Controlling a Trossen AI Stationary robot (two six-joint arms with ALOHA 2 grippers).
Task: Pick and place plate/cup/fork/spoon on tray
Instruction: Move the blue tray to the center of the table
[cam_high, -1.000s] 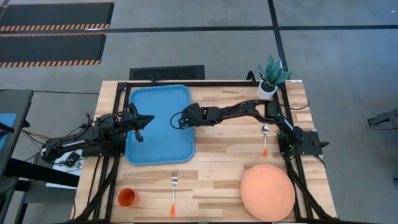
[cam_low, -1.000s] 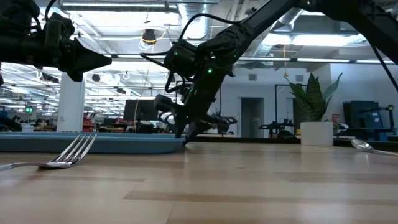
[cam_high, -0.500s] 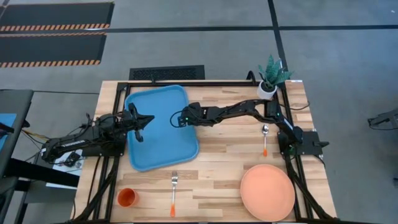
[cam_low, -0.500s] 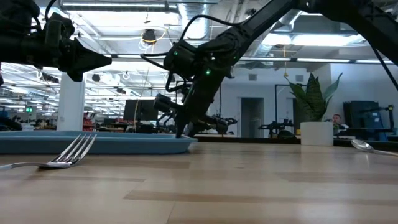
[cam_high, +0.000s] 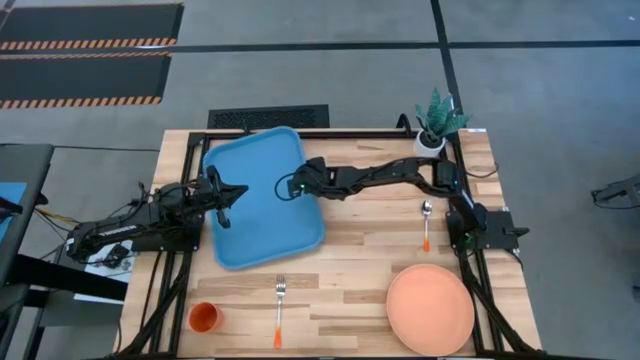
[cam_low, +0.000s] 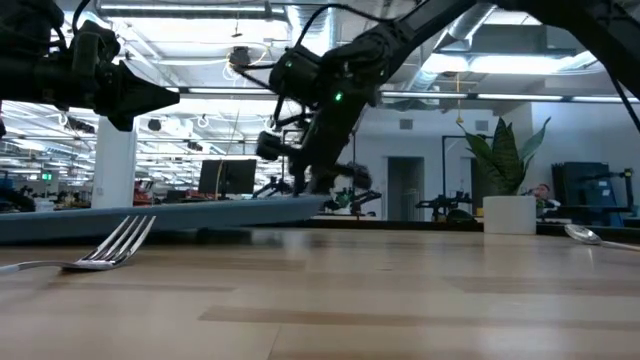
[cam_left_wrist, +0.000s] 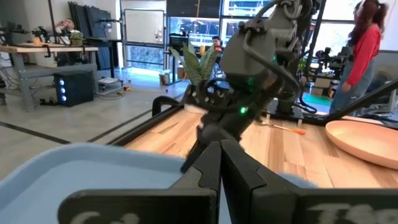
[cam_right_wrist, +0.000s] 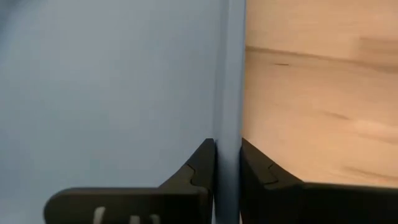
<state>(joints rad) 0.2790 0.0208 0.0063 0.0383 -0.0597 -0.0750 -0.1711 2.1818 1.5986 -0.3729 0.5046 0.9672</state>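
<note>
The blue tray (cam_high: 262, 200) lies askew on the table's far left part; in the low view (cam_low: 160, 213) its right side is raised. My right gripper (cam_high: 291, 187) is shut on its right rim. My left gripper (cam_high: 229, 197) is shut and empty, and hovers over the tray's left part (cam_left_wrist: 93, 168), high above it in the low view (cam_low: 140, 95). The salmon plate (cam_high: 430, 310) sits at the near right and the orange cup (cam_high: 204, 317) at the near left. The fork (cam_high: 279, 310) lies near the front edge. The spoon (cam_high: 426, 224) lies at the right. My right gripper pinches the tray's raised right rim (cam_right_wrist: 228, 134) between its two fingers, one finger (cam_right_wrist: 199, 165) inside the tray and one (cam_right_wrist: 261, 171) outside. The fingers come from the table's right, slanting down. The tray's right side (cam_low: 290, 205) is lifted off the table and its left side stays low.
A white pot with a green plant (cam_high: 435, 125) stands at the far right corner. Bare wood lies between the tray and the plate. A person in red (cam_left_wrist: 360, 50) stands in the room beyond the table.
My right gripper has risen a little and gone toward the table's far edge with the tray's rim. The tray's right side has lifted off the table. The tray has turned anticlockwise as seen from above, and its near end has swung toward the right.
</note>
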